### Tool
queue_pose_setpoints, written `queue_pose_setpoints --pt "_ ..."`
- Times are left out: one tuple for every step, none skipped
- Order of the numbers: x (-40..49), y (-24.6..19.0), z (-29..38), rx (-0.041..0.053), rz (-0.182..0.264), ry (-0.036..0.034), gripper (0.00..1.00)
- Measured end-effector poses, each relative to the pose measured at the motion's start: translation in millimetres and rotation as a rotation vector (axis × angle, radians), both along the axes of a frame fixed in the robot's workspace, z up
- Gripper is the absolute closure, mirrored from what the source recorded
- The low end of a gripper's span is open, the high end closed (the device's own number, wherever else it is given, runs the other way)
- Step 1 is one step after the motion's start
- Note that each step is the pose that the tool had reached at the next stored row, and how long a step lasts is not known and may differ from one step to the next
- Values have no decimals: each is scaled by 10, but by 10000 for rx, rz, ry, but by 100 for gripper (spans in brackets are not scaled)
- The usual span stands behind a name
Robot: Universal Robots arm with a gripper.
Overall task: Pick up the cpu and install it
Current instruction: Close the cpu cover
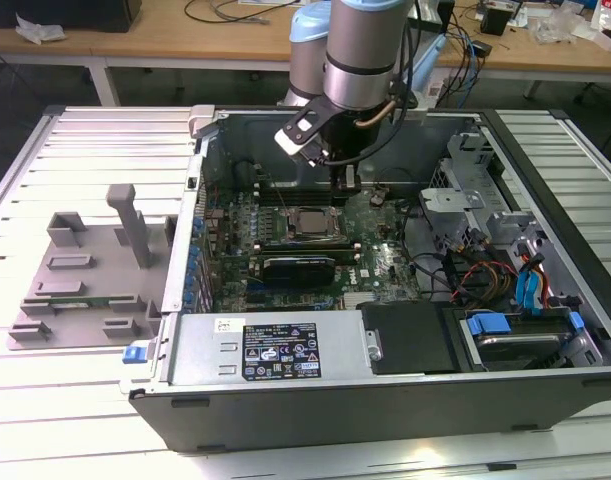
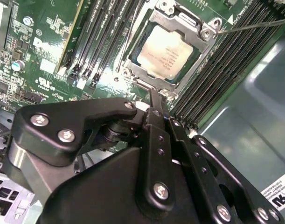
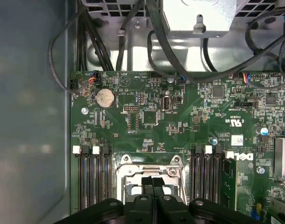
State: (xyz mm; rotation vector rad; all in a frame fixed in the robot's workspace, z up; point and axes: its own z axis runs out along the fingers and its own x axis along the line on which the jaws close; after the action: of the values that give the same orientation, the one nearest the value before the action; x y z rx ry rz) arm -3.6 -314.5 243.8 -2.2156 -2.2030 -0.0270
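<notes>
Second wrist view looks down past the gripper (image 2: 152, 97) onto the cpu (image 2: 164, 51), which lies flat inside the metal socket frame (image 2: 182, 17), its silvery top bare. First wrist view has the fingertips (image 3: 147, 184) over that frame, and beyond them a coin cell (image 3: 105, 98) and black cables (image 3: 156, 42). In both wrist views the two fingers are pressed together with nothing between them, poised over the frame's near edge. Memory slots (image 2: 105, 42) flank the socket closely on both sides; the case wall (image 2: 254, 121) stands just past one bank. In the exterior view the arm reaches into the open computer case (image 1: 545, 150), the cpu (image 1: 310, 222) below it. A grey tray (image 1: 85, 270) rests well apart on the slatted table (image 1: 75, 150), towards the exterior view's left.
</notes>
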Motion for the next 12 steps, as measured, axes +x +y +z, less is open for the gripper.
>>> queue_pose_setpoints --pt "-3 0 -5 2 2 1 89" --pt "-9 0 -9 3 2 1 89" --pt "-19 0 -13 2 2 1 89" --pt "-35 0 -20 0 2 2 89" --pt "-47 0 -27 -1 3 2 89" --pt "-66 0 -35 -2 3 2 89" --pt "-97 0 -45 -4 2 2 89" --pt "-126 0 -51 -4 1 2 89" --pt "-158 0 -59 -5 1 2 89" --pt "-199 0 -71 -5 1 2 89" --pt "-213 0 -75 -7 0 2 89" --pt "-214 0 -75 -8 1 3 89"
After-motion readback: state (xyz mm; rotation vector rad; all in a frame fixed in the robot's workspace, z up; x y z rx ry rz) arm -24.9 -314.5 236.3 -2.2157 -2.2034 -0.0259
